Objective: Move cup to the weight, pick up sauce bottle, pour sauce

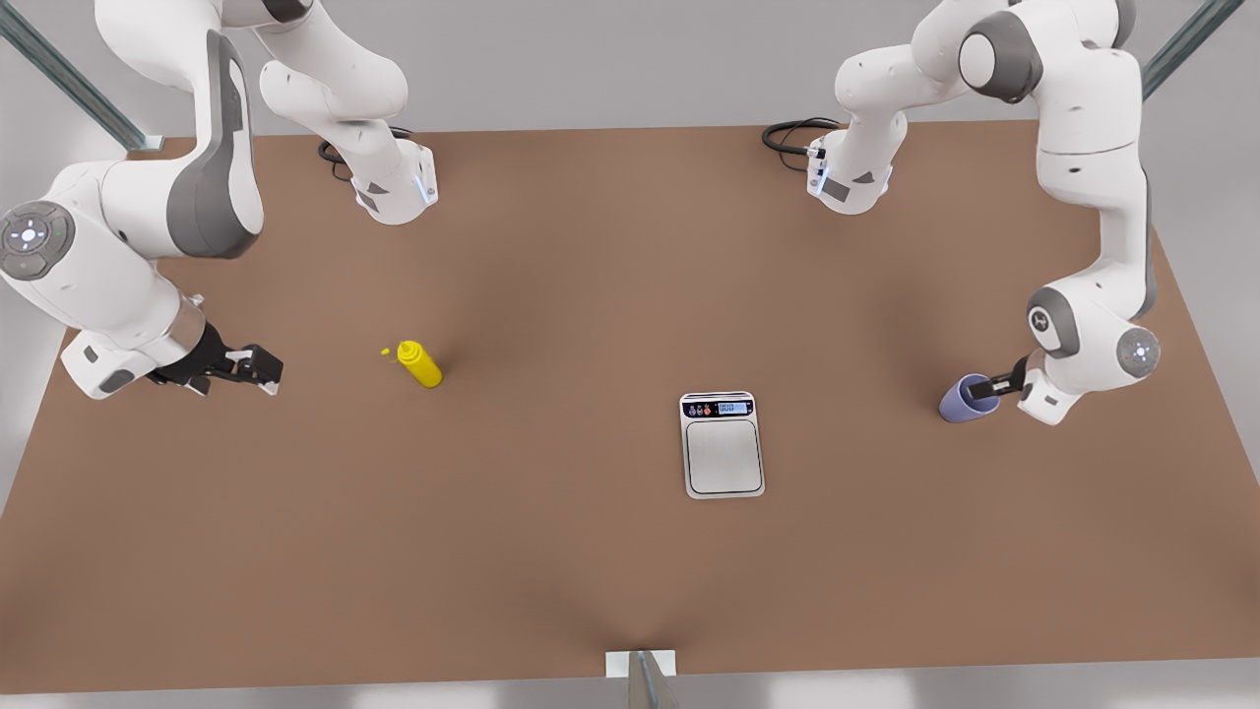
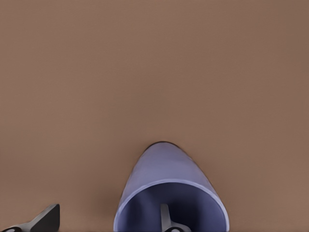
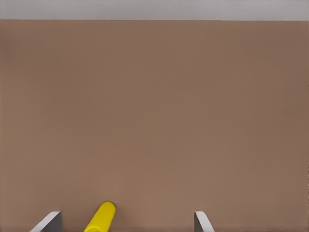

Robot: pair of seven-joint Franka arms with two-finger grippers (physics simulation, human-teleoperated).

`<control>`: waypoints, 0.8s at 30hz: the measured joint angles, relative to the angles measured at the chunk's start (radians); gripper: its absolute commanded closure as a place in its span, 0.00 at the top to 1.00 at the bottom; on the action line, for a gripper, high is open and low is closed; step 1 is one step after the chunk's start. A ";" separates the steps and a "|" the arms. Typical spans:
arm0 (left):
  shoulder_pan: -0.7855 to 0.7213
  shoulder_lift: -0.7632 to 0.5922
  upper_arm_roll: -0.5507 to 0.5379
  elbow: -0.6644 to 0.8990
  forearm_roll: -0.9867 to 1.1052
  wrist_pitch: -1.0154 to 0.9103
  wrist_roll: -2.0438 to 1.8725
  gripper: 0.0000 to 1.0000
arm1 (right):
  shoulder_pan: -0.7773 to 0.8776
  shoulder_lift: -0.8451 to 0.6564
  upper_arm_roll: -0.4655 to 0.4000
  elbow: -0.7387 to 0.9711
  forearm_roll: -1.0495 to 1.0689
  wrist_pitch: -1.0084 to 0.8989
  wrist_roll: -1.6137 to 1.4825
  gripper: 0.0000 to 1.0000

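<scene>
Nearest to the front camera lies the weight (image 1: 724, 445), flat on the brown worktop (image 1: 551, 551), its metal plate bare. Well apart from it, at the front view's right, the cup (image 1: 963, 399) stands on the worktop. The left pincer (image 1: 989, 389) is spread, with one finger (image 2: 166, 217) inside the cup and the other finger (image 2: 41, 220) outside the wall. It is not yet clenched on the rim. I judge that this thin rim grasp may tilt the cup or let it slip during the carry to the weight. At the front view's left, the right pincer (image 1: 258, 370) is released and waits near the sauce bottle (image 1: 421, 363), not touching it. In the right wrist view the bottle (image 3: 100, 217) sits off-centre between the fingers, so closing there could knock it over.
</scene>
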 measured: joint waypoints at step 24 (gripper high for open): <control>-0.097 -0.057 -0.031 0.066 0.028 -0.069 -0.058 0.21 | -0.004 0.002 -0.002 0.003 0.007 -0.017 0.011 1.00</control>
